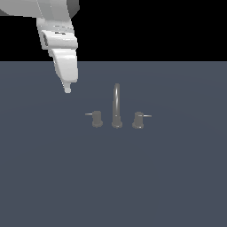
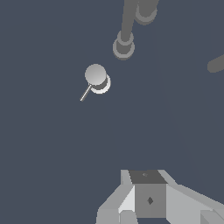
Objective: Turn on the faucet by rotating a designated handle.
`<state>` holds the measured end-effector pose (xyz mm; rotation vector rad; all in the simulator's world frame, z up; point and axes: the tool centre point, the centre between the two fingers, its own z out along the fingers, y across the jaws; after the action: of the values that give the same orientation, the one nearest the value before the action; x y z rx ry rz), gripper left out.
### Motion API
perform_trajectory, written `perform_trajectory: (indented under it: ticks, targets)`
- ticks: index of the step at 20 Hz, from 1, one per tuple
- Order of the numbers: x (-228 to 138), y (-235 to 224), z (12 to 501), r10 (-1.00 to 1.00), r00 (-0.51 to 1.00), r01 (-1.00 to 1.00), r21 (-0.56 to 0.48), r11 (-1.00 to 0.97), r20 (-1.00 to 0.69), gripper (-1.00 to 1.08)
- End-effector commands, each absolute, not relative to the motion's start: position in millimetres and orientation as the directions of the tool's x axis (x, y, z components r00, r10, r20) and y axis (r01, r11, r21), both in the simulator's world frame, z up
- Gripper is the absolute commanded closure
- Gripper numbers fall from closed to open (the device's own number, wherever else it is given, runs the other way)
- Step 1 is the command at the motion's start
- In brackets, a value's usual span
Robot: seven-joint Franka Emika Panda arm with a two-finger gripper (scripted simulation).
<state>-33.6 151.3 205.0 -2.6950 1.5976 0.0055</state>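
The faucet (image 1: 116,107) is a small grey set on the dark floor, with a tall arched spout between two squat knobs. The handle (image 1: 96,119) is the knob at the exterior view's left, its thin rod pointing left. In the wrist view the handle (image 2: 96,78) shows from above, with the spout base (image 2: 124,46) beside it. My gripper (image 1: 67,90) hangs above the floor, up and to the left of the handle, touching nothing. In the wrist view the gripper (image 2: 146,177) shows no gap between its fingers and holds nothing.
The twin knob (image 1: 138,119) stands right of the spout, its rod pointing right. The wrist view shows the twin knob (image 2: 145,13) beyond the spout base and the spout's tip (image 2: 216,64) at the picture's edge. The flat dark grey floor (image 1: 113,186) carries nothing else.
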Motion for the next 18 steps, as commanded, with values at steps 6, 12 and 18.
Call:
perform_trajectory:
  ticks: [6,12,18]
  targets:
    - [6,147,164,-0.942,0.336,-0.942,-0.003,-0.336,-0.003,1.08]
    - [43,137,126,-0.981,0.193,-0.981,-0.001,-0.193,0.001,1.08]
    - [74,123,94,-0.998,0.065,-0.998,-0.001,-0.065,0.003,1.08]
